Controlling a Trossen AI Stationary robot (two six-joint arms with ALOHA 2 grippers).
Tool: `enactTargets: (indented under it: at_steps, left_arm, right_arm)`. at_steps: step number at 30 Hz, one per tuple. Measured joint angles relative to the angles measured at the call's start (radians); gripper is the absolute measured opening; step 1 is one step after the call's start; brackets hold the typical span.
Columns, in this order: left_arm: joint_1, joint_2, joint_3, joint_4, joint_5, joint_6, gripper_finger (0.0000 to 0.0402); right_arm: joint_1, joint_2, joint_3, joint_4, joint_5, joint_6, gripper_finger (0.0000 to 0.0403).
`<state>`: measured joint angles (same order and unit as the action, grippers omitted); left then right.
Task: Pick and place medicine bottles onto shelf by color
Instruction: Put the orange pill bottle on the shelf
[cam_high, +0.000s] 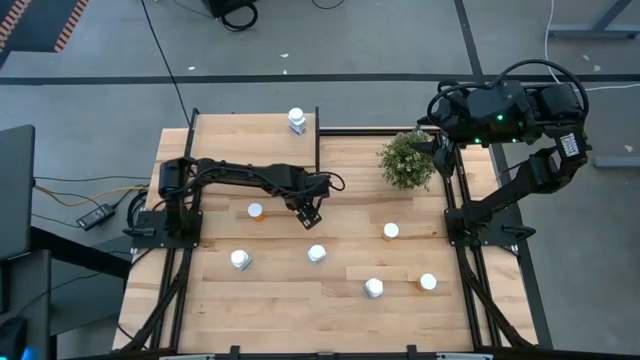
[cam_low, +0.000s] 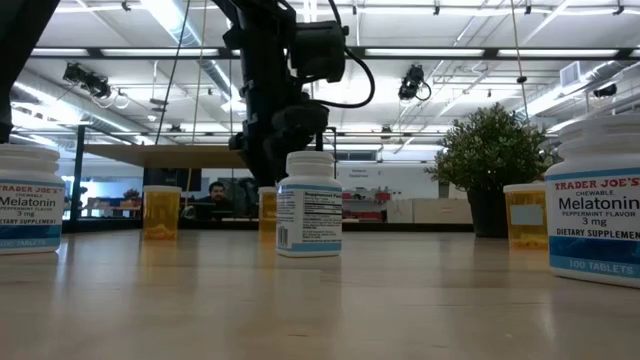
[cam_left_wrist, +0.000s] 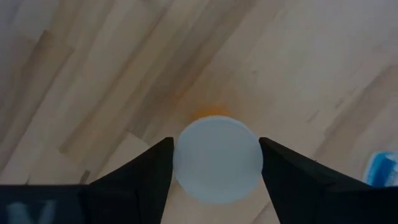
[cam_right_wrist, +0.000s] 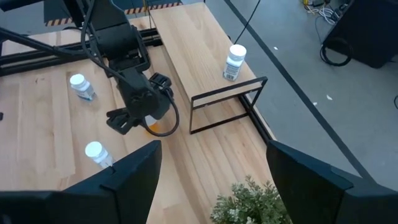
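At the middle of the tabletop (cam_high: 290, 300), your left tool (cam_high: 309, 213) hangs over an orange bottle (cam_left_wrist: 217, 158), fingers (cam_left_wrist: 143, 174) straddling its white cap with slim gaps either side, not yet clamped. Other bottles stand scattered around. Farther back, one white bottle (cam_high: 297, 121) stands on the shelf (cam_high: 250, 128). Your right tool (cam_right_wrist: 211, 171) waits wide above the plant (cam_high: 407, 160).

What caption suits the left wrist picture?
Left gripper straddling a white-capped translucent orange medicine bottle on the wooden tabletop.
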<state>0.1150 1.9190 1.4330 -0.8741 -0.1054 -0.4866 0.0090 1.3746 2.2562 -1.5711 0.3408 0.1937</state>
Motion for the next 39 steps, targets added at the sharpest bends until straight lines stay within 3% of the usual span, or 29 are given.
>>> enactTargets:
  at_steps: [9, 18, 30, 39]
  left_arm:
    - [0.000, -0.003, 0.078, -0.081, 0.052, 0.001, 0.0230]
    - [0.007, -0.004, 0.337, -0.230, 0.040, 0.054, 0.0233]
    - [0.088, -0.004, 0.662, -0.492, 0.020, 0.285, 0.0233]
    - [0.204, -0.004, 0.749, -0.563, 0.020, 0.450, 0.0233]
  right_arm:
    - [0.000, 0.000, 0.000, 0.000, 0.000, -0.007, 0.0298]
    - [0.000, 0.000, 0.000, 0.000, 0.000, -0.019, 0.0298]
    - [0.000, 0.000, 0.000, 0.000, 0.000, -0.028, 0.0298]
    - [0.000, 0.000, 0.000, 0.000, 0.000, -0.027, 0.0298]
